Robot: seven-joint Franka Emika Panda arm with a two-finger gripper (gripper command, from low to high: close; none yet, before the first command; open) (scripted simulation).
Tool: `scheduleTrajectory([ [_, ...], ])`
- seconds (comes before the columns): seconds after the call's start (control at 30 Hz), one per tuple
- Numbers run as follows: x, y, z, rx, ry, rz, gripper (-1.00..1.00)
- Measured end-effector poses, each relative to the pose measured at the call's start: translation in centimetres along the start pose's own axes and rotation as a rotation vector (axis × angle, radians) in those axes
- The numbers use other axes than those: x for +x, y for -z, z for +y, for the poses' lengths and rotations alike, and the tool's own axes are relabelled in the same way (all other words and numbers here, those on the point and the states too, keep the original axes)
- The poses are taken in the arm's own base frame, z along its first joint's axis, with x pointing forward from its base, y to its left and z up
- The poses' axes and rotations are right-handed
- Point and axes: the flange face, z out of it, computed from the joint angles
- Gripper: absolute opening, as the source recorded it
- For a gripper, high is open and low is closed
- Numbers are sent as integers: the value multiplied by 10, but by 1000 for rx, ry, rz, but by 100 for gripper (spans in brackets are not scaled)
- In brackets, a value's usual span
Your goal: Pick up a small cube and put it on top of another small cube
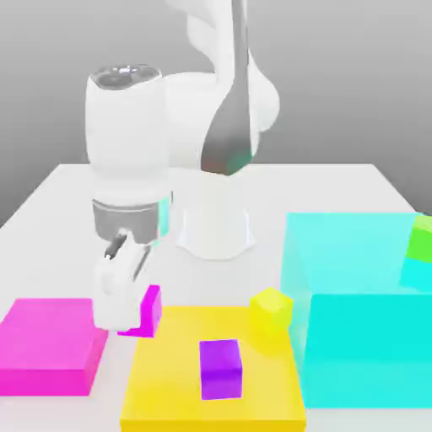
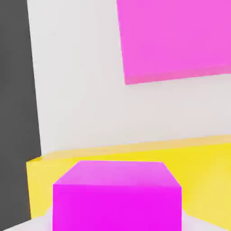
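- Magenta-pink cube (image 2: 117, 207), small and plain, sits between the two fingers of my gripper (image 2: 117, 222), which is closed on it. White finger parts flank it on opposite sides, a grip that should keep it from slipping out or turning.
- In the exterior view, the cube is beside the lower end of my white hand, between a large magenta slab (image 1: 49, 333) and a broad yellow slab (image 1: 169, 371). I cannot tell whether its underside touches the pale tabletop (image 1: 270, 190).
- Its upper part is exposed in the hand view. Holding it from the sides should leave its base free to settle on another cube.
- A purple-violet cube (image 1: 221, 369) rests on the yellow slab, apart from my gripper. Its flat top could serve as the support.
- A small yellow cube (image 1: 271, 311) is at the yellow slab's far right corner in the exterior view; a green cube (image 1: 420, 240) is on the large cyan block (image 1: 371, 346). The task does not say which cube is the base.
- I judge the grasping step made and the stacking still to do. Next calls for enough height to clear the yellow slab's edge, then a centred, level release, since an off-centre one could tip the cube.
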Motion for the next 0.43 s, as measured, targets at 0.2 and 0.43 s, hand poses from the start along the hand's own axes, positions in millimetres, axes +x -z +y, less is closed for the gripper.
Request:
scheduleTrajectory([
  [0.2,-57,16,33,-31,72,19,-100],
  [0.43,-56,-28,33,-33,67,20,100],
])
